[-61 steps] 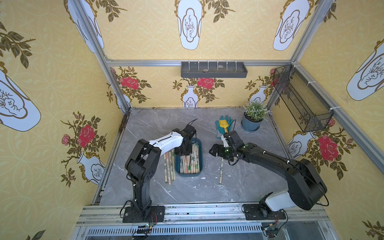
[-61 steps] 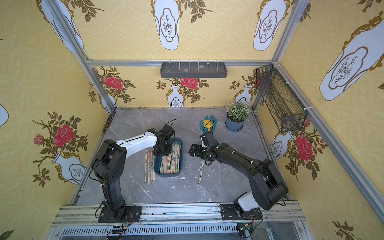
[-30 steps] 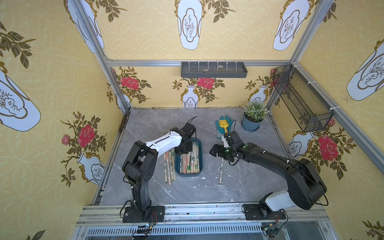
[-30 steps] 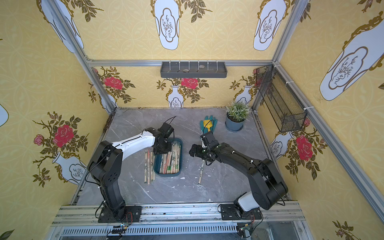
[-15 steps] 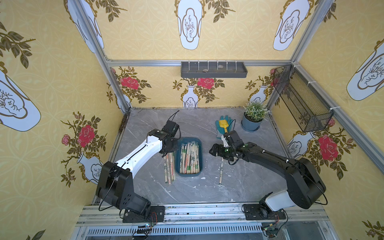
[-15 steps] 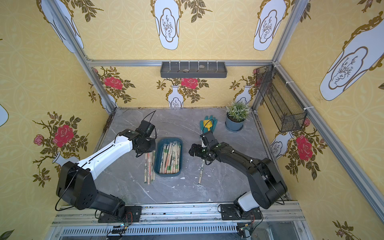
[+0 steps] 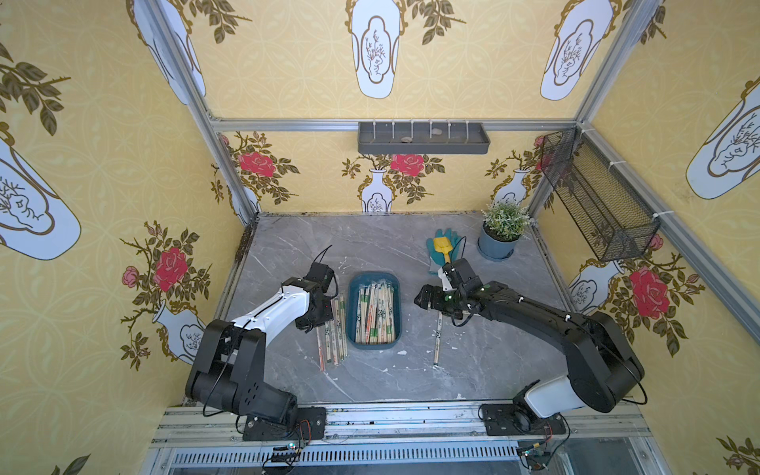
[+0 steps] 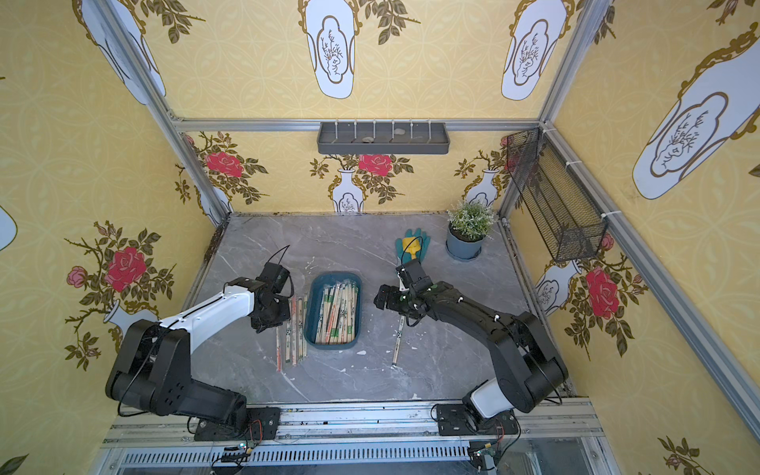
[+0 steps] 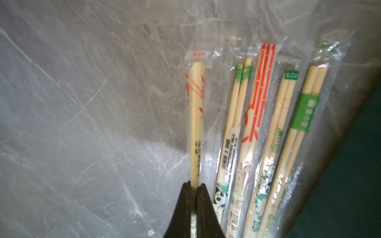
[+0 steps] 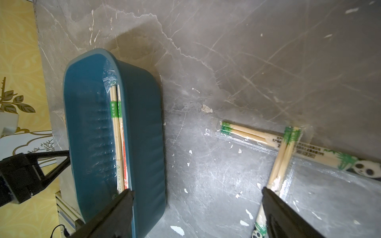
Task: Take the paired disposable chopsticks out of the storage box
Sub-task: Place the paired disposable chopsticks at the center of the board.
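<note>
Pinching one wrapped pair (image 9: 196, 115) partway along its length, the left claw (image 9: 194, 186) has its black jaws pressed together on the stick, just beside a row of pairs (image 9: 274, 131) lying side by side on the grey tabletop (image 9: 82, 103). Whether the held pair touches the surface cannot be told. The step in hand looks like the set-down, with one more pair joining the row outside the storage box (image 7: 373, 274), whose dark teal wall edges the wrist view. The next move calls for the jaws to part gently, so the slippery wrapper drops flat and parallel rather than across its neighbours.

Across the box, the right claw (image 10: 195, 195) hangs with jaws spread wide and nothing between them, between the box wall and two crossed pairs (image 10: 282, 160) on the table. Most of the paired disposable chopsticks (image 7: 376, 312) lie in the box, packed lengthwise, so the task appears far from finished.

The sticks are slim, pale bamboo, blunt at the thick end. They are sealed in crinkled clear film printed with green leaves, red-orange bamboo stalks and black-and-white pandas. The box is smooth plastic, shallow, with rounded corners. The tabletop is marble-patterned, veined white and flecked with pale chips.
</note>
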Controlling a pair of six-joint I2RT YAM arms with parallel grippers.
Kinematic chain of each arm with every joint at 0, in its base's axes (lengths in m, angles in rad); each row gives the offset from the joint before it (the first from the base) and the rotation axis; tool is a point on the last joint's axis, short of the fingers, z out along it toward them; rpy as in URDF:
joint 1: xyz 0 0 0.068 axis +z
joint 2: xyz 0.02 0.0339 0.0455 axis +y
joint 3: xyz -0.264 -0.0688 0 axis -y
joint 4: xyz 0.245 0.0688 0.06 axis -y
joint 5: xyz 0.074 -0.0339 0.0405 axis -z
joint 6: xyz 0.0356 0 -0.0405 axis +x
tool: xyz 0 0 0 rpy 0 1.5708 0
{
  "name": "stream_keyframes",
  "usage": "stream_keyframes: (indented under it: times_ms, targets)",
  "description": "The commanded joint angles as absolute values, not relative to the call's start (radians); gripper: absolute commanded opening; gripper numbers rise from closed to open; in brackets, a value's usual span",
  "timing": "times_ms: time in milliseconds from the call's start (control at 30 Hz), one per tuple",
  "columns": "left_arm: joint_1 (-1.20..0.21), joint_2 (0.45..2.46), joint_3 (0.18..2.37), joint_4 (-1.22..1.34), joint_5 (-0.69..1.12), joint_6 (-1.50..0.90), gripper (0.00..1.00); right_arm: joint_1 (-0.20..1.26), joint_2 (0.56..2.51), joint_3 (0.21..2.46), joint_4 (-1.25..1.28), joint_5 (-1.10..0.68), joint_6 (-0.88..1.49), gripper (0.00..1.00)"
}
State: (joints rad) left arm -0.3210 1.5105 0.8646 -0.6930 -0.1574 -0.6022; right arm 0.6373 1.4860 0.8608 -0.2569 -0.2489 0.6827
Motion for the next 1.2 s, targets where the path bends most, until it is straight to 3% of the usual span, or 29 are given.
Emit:
stream_keyframes:
  times_ms: [0, 367, 567, 833, 1167]
  targets:
    - [-0.32, 1.545, 0.866, -0.643, -0.161, -0.592, 0.01, 0.638, 1.478, 0.863, -0.25, -0.239, 0.688, 0.97]
    - [-0.32, 1.535, 0.894, -0.663, -0.146, -0.58, 0.31, 0.641, 1.493, 0.881, -0.254, -0.244, 0.681, 0.98]
    - [-0.321, 1.466, 0.941, -0.723, -0.157, -0.572, 0.34, 0.641, 1.503, 0.887, -0.252, -0.249, 0.68, 0.97]
    - [-0.343, 1.393, 1.035, -0.738, -0.042, -0.588, 0.38, 0.641, 1.514, 0.889, -0.244, -0.251, 0.682, 0.97]
    - [-0.539, 1.542, 1.187, -0.717, -0.028, -0.633, 0.39, 0.646, 1.511, 0.877, -0.237, -0.25, 0.693, 0.98]
